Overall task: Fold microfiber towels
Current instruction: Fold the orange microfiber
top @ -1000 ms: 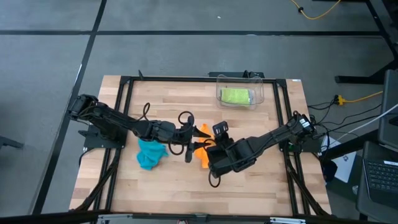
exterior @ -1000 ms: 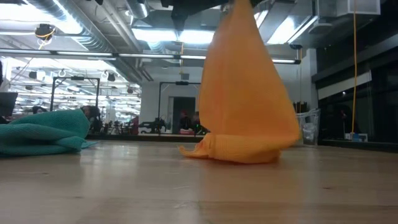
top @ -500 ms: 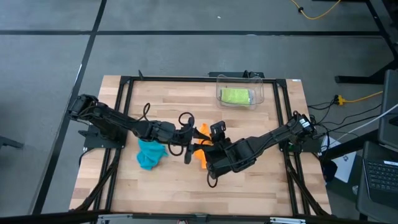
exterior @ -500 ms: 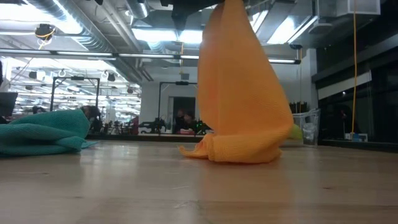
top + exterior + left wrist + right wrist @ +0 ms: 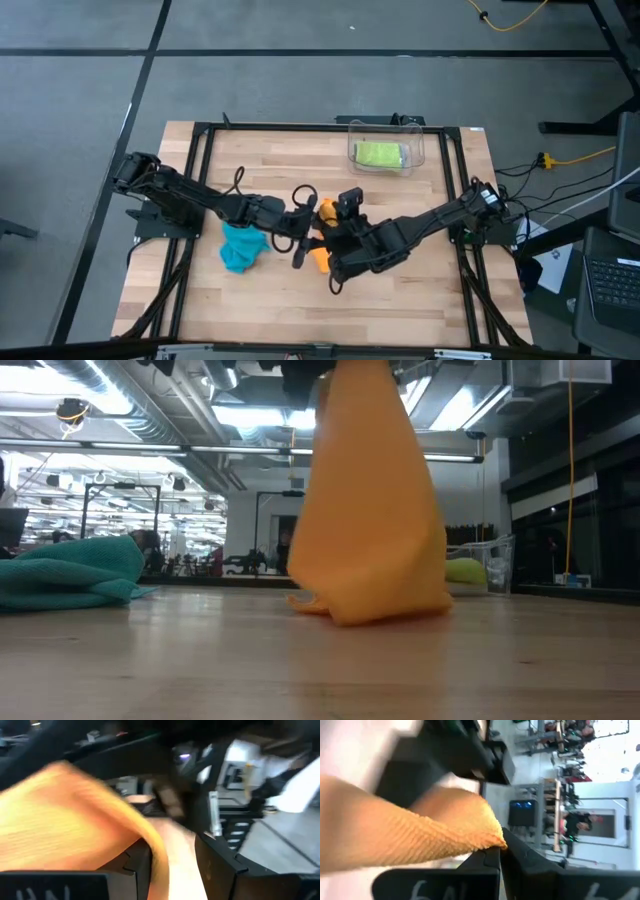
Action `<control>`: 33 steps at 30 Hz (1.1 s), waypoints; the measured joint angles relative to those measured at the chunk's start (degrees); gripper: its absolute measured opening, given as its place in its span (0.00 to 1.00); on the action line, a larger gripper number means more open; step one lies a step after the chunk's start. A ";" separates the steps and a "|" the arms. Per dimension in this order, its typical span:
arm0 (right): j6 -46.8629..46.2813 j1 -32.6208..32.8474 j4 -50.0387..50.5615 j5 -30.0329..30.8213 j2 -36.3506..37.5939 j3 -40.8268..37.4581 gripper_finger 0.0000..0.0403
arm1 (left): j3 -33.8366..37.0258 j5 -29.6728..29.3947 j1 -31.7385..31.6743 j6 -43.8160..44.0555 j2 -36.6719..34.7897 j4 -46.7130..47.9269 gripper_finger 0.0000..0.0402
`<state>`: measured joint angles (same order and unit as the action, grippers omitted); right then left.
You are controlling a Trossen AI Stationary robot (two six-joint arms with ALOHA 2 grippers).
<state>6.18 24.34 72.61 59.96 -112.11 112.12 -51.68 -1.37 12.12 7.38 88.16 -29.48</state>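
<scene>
The orange towel is hung upright over mid-bench, long axis vertical, its lower edge touching the bench. It is pinched by the closed right end effector, not by the left end effector. A crumpled teal towel lies just beside; the green towel sits inside the clear bin.

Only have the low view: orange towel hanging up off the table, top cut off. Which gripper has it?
Observer: The right gripper, shut on a corner of the orange towel.
Operator: Where's the left one?
Observer: The left gripper is close against the towel, on its left in the high view. I can't tell whether it grips.
Operator: Teal towel clear of the arms?
Observer: Barely. The teal towel lies crumpled right beside the left arm's wrist.
</scene>
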 joint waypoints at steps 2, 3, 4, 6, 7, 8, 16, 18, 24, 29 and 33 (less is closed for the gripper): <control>-1.19 -0.73 1.60 -0.04 0.00 0.00 0.00 | 0.00 2.23 0.33 0.00 -0.02 -1.15 0.34; -1.97 -1.10 2.59 -0.08 0.00 0.00 0.00 | 0.00 2.81 0.58 -0.01 -0.02 -1.56 0.34; -3.00 -1.47 3.82 -0.08 0.00 0.00 0.00 | 0.00 3.03 0.83 0.00 -0.02 -1.82 0.34; -4.87 -2.24 6.05 -0.12 0.00 0.00 0.00 | 0.00 3.11 1.25 -0.02 -0.02 -2.05 0.34; -5.77 -2.58 6.94 -0.26 0.00 0.00 0.00 | 0.00 3.12 1.41 -0.01 -0.02 -2.03 0.34; -6.19 -2.87 7.49 -0.38 0.00 0.00 0.00 | 0.00 3.18 1.54 0.00 -0.02 -2.00 0.34; -8.18 -4.40 8.45 0.35 0.00 0.00 0.00 | 0.04 3.42 3.11 1.19 -0.02 0.87 0.34; -8.95 -4.80 8.49 1.25 0.00 0.00 0.00 | 0.05 3.41 3.51 1.93 -0.02 1.00 0.34; -8.93 -5.14 8.69 1.49 0.00 0.00 0.00 | 0.05 -1.73 4.24 2.93 -0.02 3.08 0.28; -8.95 -4.82 8.80 1.49 0.00 0.00 0.00 | 0.05 -4.63 3.32 2.77 -0.07 6.91 0.03; -9.25 -4.53 10.85 2.60 0.00 0.00 0.00 | 0.09 -8.48 1.96 2.94 -0.60 11.75 0.01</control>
<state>-3.07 19.81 83.45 62.56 -112.12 112.12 -51.59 -9.85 14.08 10.32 87.56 -17.73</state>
